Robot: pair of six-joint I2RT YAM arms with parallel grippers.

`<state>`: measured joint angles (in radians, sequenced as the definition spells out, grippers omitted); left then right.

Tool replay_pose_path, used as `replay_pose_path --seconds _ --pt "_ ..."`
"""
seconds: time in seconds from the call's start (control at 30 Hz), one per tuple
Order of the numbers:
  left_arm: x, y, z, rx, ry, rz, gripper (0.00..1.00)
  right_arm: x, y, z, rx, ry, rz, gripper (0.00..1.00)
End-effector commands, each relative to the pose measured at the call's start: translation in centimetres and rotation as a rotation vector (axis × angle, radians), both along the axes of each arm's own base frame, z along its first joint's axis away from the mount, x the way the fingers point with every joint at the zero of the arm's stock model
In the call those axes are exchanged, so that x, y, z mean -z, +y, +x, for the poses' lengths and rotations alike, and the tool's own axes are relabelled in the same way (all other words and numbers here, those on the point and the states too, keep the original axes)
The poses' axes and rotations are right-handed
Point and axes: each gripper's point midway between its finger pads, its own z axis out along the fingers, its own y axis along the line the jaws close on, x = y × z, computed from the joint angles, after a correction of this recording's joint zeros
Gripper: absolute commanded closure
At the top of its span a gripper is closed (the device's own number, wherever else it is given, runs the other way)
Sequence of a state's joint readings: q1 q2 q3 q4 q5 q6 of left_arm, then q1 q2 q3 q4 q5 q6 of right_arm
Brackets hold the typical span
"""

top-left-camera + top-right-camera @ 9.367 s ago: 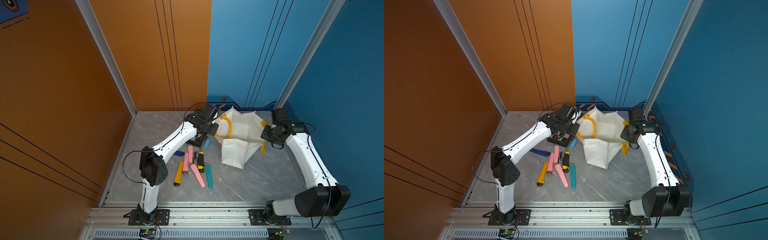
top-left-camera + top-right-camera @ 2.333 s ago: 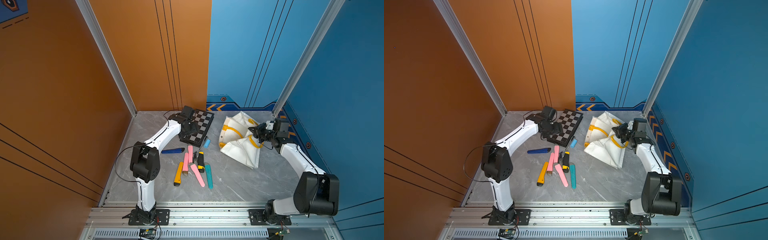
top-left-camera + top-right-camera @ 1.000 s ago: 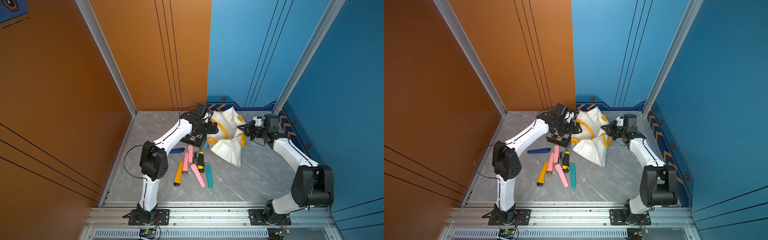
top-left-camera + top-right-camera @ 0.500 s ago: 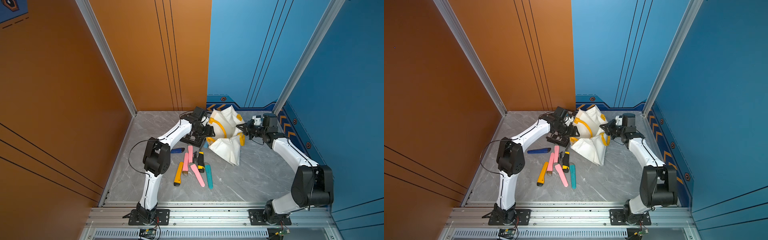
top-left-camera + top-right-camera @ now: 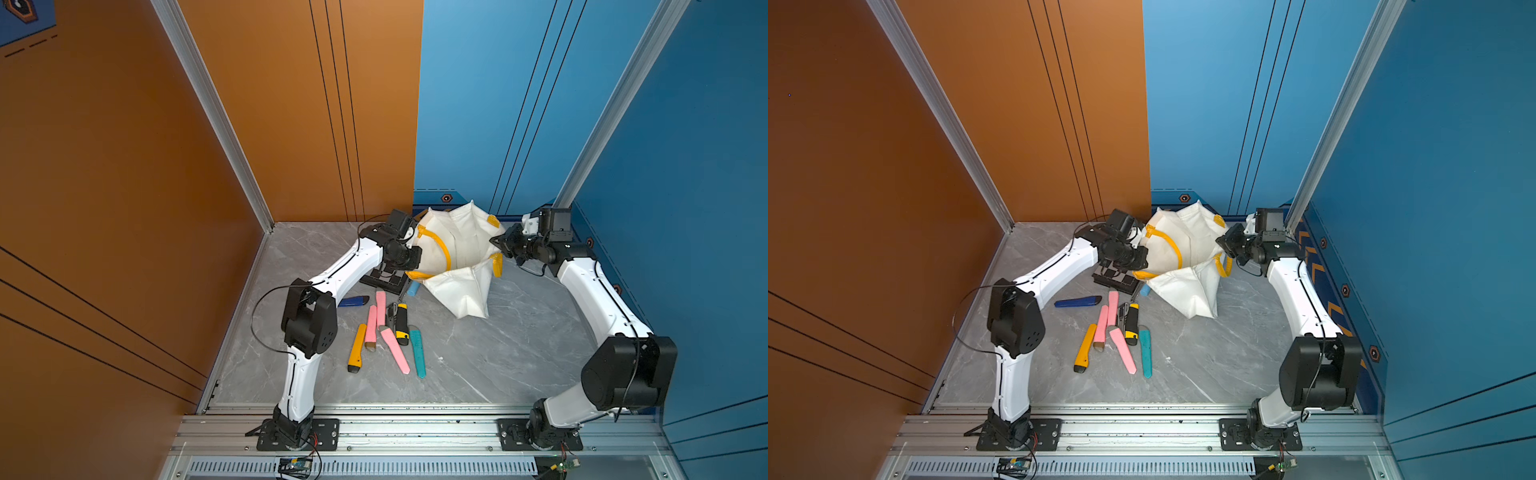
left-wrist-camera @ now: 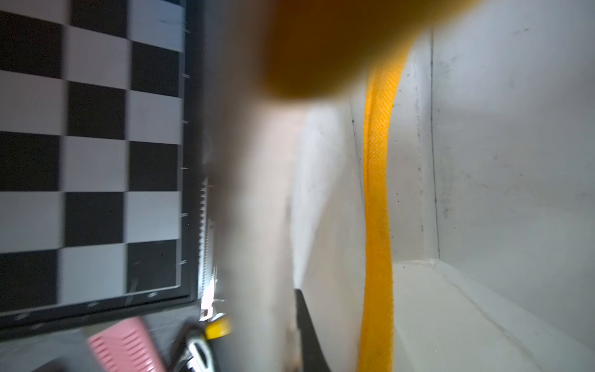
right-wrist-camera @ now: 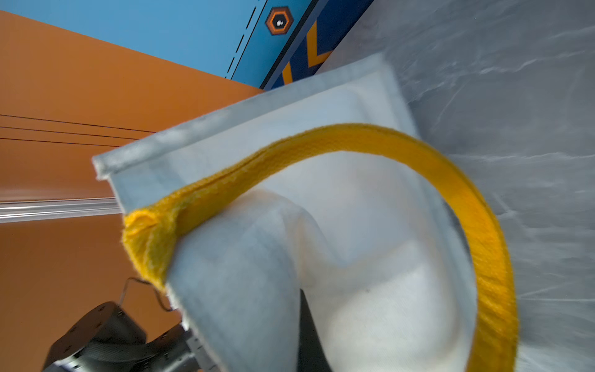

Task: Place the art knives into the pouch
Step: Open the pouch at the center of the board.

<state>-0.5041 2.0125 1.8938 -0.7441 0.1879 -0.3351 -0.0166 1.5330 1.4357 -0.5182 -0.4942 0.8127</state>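
Grey marble floor (image 5: 498, 353). I'm watching the pouch (image 5: 461, 249) at the back: left gripper (image 5: 417, 259) is clamping its left rim, right gripper (image 5: 495, 242) is clamping the right rim, mouth gaping open. Knives (image 5: 394, 350) are lying loose in front, by the chessboard (image 5: 384, 282).

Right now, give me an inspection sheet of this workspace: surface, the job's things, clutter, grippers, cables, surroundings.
Surface: grey marbled tabletop, no spills seen.
Job's things: pouch is up with its mouth held open; art knives lie loose on the tabletop, none held.
Clutter: chessboard beside the pouch, partly hidden by the left arm.
Grippers: left gripper and right gripper, jaws shut on opposite rims of the pouch.
Cables: black cable loops free by the left arm's elbow.
Surroundings: orange wall, blue wall, aluminium rail at the arms' bases.
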Motion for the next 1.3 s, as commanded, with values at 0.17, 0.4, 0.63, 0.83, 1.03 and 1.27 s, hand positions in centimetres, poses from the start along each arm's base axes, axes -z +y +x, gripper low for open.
replay_pose_path --seconds 0.17,0.4,0.63,0.83,1.03,1.27 --pt "-10.3 15.1 -0.6 -0.289 -0.380 0.546 1.00 0.6 -9.1 -6.8 0.177 0.236 -0.582 1.00" --pt "-12.0 23.7 -4.2 -0.409 -0.380 0.929 1.00 -1.2 -14.7 -11.6 0.294 0.390 -0.879 1.00" --pt "-12.4 24.1 -4.2 -0.380 -0.381 0.967 1.00 -1.8 -16.5 -13.8 0.347 0.435 -0.914 1.00" --pt "-8.2 8.4 -2.5 -0.057 -0.300 0.470 1.00 0.9 -12.3 -11.6 0.230 0.417 -0.810 1.00" --pt "-5.0 -4.1 -4.9 0.188 -0.077 0.070 1.00 3.6 -8.2 -10.4 0.078 0.442 -0.718 1.00" --pt "-3.0 -6.3 -6.0 0.233 0.042 -0.026 0.85 7.8 -5.8 -10.0 0.015 0.488 -0.619 1.00"
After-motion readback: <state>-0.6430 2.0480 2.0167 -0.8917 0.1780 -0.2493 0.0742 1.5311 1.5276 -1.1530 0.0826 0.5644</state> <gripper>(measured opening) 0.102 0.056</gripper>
